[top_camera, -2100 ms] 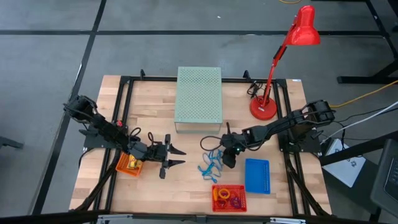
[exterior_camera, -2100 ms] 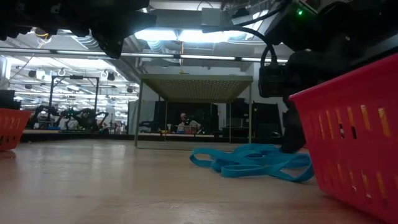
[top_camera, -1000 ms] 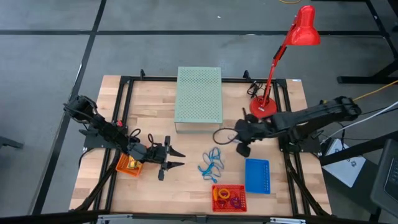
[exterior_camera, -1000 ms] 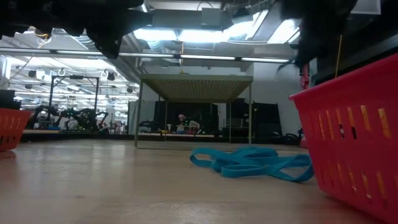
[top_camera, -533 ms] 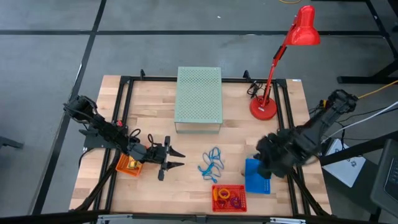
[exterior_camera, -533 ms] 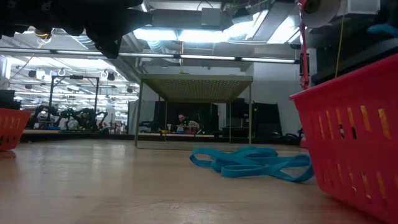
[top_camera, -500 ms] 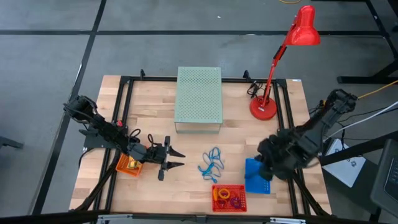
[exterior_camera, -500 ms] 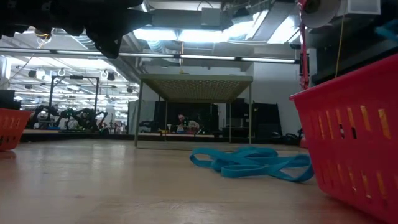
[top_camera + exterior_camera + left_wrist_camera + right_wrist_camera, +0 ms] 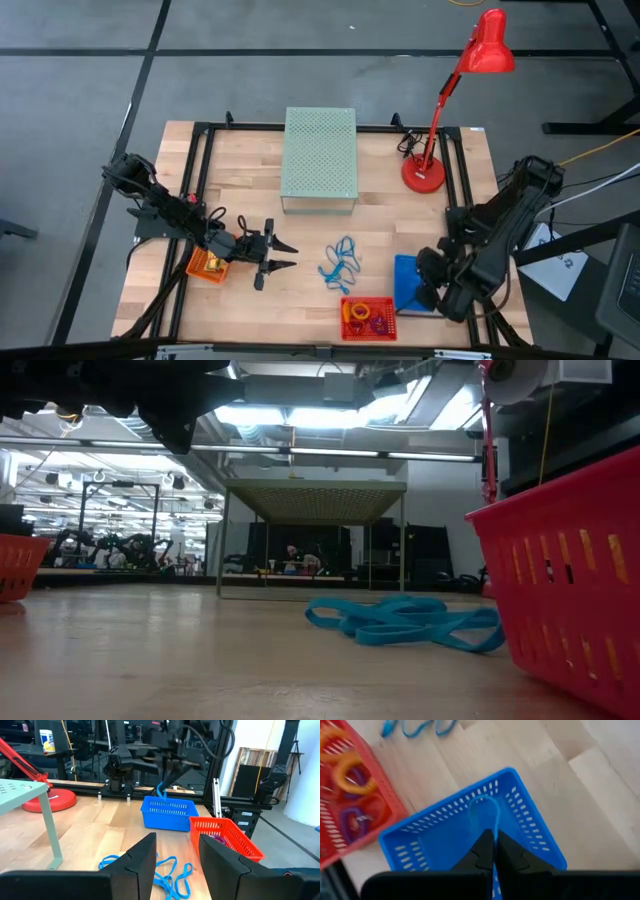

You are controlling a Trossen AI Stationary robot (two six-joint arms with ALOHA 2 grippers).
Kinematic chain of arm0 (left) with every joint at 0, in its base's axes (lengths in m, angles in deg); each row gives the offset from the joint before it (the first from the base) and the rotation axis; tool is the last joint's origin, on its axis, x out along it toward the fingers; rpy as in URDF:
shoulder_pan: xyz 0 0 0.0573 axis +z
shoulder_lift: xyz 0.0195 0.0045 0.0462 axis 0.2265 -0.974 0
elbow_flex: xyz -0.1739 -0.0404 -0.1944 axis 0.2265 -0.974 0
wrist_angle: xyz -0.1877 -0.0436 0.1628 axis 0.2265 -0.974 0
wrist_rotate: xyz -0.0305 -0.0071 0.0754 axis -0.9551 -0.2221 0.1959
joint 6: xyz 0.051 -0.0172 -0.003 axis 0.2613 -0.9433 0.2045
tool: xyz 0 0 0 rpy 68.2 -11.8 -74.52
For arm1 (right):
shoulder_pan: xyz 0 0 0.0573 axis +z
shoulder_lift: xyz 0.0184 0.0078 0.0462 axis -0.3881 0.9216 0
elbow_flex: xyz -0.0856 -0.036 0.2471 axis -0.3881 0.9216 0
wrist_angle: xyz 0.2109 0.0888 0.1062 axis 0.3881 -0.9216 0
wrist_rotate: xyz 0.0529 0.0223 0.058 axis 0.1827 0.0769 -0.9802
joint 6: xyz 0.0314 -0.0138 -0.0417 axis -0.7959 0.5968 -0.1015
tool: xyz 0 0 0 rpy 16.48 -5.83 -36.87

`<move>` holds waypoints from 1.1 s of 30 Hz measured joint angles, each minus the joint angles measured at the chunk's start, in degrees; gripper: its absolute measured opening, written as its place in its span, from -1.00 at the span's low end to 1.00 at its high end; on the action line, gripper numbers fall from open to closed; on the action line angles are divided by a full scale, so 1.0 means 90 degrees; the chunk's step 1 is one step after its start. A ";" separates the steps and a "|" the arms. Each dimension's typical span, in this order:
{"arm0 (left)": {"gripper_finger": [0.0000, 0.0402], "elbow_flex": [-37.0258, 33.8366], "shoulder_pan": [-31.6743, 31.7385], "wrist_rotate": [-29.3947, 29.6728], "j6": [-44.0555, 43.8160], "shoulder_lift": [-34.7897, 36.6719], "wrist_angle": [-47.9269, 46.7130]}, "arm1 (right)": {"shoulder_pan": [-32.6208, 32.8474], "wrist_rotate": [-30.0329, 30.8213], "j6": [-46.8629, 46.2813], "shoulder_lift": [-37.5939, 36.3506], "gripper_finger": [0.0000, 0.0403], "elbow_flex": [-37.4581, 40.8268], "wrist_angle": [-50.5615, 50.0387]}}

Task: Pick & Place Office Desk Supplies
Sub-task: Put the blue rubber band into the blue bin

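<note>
A single thin blue loop (image 9: 487, 815) hangs from the pressed-together tips of the right gripper (image 9: 493, 851), dangling just over the blue basket (image 9: 440, 845) that sits near the desk's front edge, toward its right corner. The loop looks light, limp and floppy; it will sag and swing from whatever point is pinched, so a hold on one strand is enough, and it should fall free once let go. The rest of the tangle of blue loops (image 9: 340, 258) lies on the bare wood near the middle of the desk (image 9: 250, 160), just behind the red basket (image 9: 368, 318), which holds orange, purple and red ring clips (image 9: 352, 770). That tangle may lift as a clump, since the strands seem to cross, though the pictures do not settle this.

The right arm is folded in over the front right corner, its wrist pointing down into the blue basket. The left gripper (image 9: 279, 253) waits with fingers spread and nothing between them, well above the left front part of the desk, beside the orange basket (image 9: 206, 265).
</note>
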 joint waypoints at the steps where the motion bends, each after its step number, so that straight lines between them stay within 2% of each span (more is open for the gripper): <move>1: -0.29 0.0000 0.0000 0.0000 0.0000 0.0000 0.0000 | -0.0002 -0.0056 -0.0007 0.0056 -0.97 0.0000 0.0005; 5: -0.29 0.0000 0.0000 0.0000 -0.0002 0.0000 0.0000 | -0.0040 -0.0138 0.0170 0.0083 -0.97 0.0000 0.0130; 8: -0.29 0.0000 0.0000 0.0000 -0.0002 0.0000 0.0002 | -0.0116 -0.0239 0.0668 0.0081 -0.97 0.0001 0.0507; 11: -0.29 0.0000 0.0000 0.0000 -0.0002 0.0000 0.0002 | -0.0288 -0.0557 0.1536 0.0060 -0.98 0.0132 0.1373; 14: -0.29 0.0000 0.0000 -0.0002 -0.0044 0.0000 0.0002 | -0.0474 -0.0932 0.1872 -0.0022 -0.99 0.0567 0.2039; 20: -0.29 0.0000 0.0000 -0.0073 -0.0143 0.0000 0.0002 | -0.0546 -0.1043 0.1071 -0.0479 -0.99 0.1592 0.2122; 26: -0.29 0.0000 0.0000 -0.0063 -0.0158 0.0000 0.0000 | -0.0542 -0.0919 0.1062 -0.1060 -0.98 0.1853 0.2321; 29: -0.29 0.0000 0.0000 -0.0063 -0.0158 0.0000 0.0000 | -0.0542 -0.0754 0.1111 -0.1190 -0.86 0.1853 0.2401; 33: -0.29 0.0000 0.0000 -0.0061 -0.0159 0.0000 -0.0001 | -0.0542 -0.0749 0.1113 -0.1209 -0.58 0.1853 0.2383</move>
